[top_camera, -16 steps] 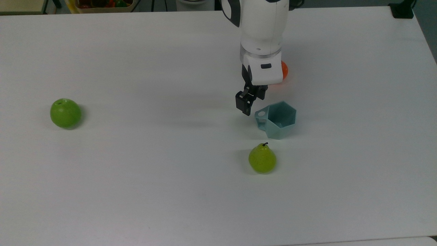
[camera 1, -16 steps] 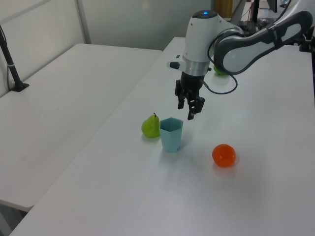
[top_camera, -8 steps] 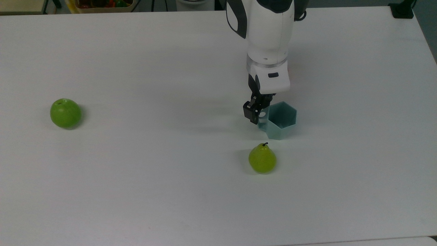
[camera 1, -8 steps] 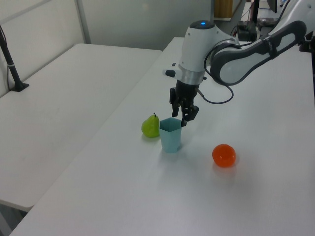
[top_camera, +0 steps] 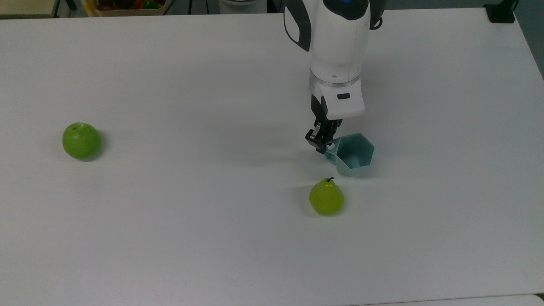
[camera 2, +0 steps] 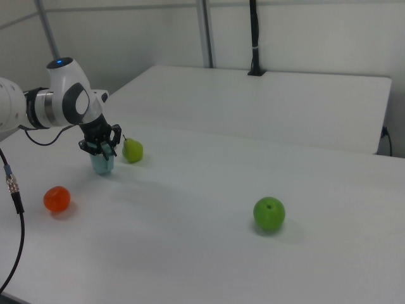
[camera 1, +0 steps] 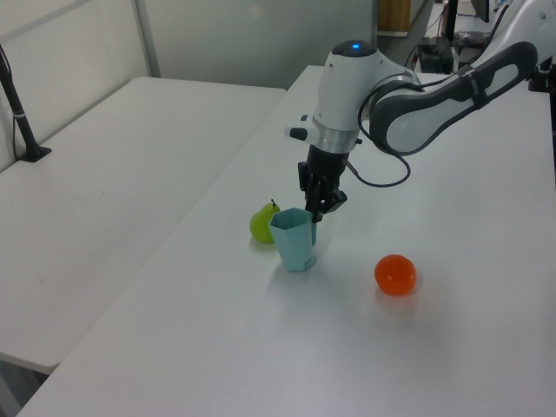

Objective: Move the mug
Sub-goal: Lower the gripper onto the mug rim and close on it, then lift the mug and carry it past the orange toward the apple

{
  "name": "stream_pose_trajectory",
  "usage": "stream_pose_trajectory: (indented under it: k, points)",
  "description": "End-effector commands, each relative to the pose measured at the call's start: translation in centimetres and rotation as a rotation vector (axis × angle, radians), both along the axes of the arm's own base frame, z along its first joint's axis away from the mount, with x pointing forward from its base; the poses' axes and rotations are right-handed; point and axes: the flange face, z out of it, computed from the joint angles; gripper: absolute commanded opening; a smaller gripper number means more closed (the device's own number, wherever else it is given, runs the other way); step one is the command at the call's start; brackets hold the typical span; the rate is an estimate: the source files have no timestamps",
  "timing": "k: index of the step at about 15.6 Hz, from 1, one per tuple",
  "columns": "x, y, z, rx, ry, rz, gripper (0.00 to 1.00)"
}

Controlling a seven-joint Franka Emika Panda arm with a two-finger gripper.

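Since the earlier frames the gripper (top_camera: 321, 143) has come down from above the table (top_camera: 170, 238) to the mug (top_camera: 352, 154), and the mug has tipped, its rim leaning toward the top view's right, where before it stood upright; the pear, apple and orange ball lie where they did. Nearest in the top view is the pear (top_camera: 326, 198), standing just below the mug and apart from it; the mug comes next, right of centre on the white table, tilted, its handle turned to the top view's left; the gripper's fingers are pinched together at that handle and rim, clenched on the mug's edge as far as the left view shows (camera 1: 318, 201); in the left view the mug (camera 1: 294, 241) sits between the pear (camera 1: 263, 223) and the orange ball (camera 1: 395, 274), the ball well apart from it. Off at the top view's far left lies the green apple (top_camera: 81, 140), well away from all else; farther back rises the white arm (top_camera: 335, 46).
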Motion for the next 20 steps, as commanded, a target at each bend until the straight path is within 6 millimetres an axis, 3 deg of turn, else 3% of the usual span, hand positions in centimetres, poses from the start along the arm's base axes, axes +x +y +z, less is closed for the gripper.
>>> stream_pose_trajectory:
  k: [1,6,11,20]
  points:
    - [-0.1,0.7,0.4,-0.008,-0.019,0.022,0.11]
    - [-0.5,1.3,1.1,0.002,-0.014,0.022,0.02]
    - [-1.0,1.2,2.6,-0.003,-0.004,0.017,0.01]
    - [-5.0,-0.5,9.6,-0.010,0.030,-0.184,0.00]
